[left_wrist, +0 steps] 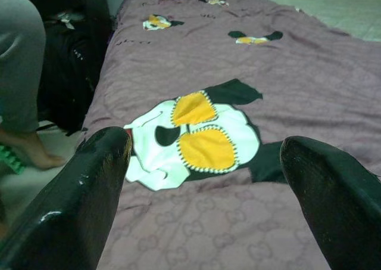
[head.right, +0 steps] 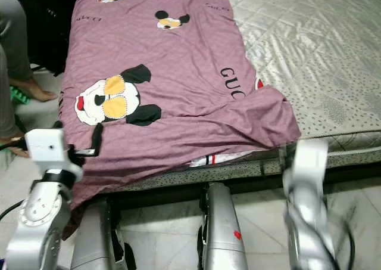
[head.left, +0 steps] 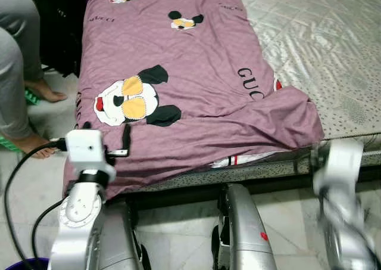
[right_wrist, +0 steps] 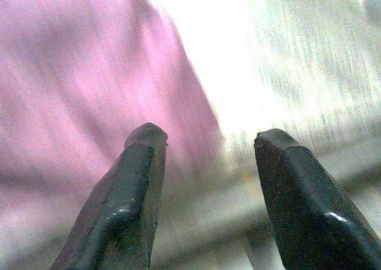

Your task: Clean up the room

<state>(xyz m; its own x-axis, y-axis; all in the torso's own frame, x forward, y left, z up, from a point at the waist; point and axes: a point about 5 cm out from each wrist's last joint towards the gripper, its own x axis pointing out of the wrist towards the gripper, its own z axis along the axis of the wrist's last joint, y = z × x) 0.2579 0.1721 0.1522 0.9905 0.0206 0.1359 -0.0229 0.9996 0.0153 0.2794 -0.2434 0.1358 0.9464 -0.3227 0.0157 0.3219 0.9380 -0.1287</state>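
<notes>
A purple blanket printed with cartoon mouse faces lies over the left half of a bed, its near corner rumpled at the bed's front edge. My left gripper hovers open over the blanket's near left edge, just below the big mouse face. Its black fingers stand wide apart with nothing between them. My right arm is raised at the bed's front edge near the rumpled corner and looks blurred. In the right wrist view the right gripper is open, facing the blanket's edge and the mattress.
A grey quilted mattress lies bare on the right. White cloth with a red stripe peeks out under the blanket's corner. A person's legs and bare feet stand at the left beside a black bag. Tiled floor runs below.
</notes>
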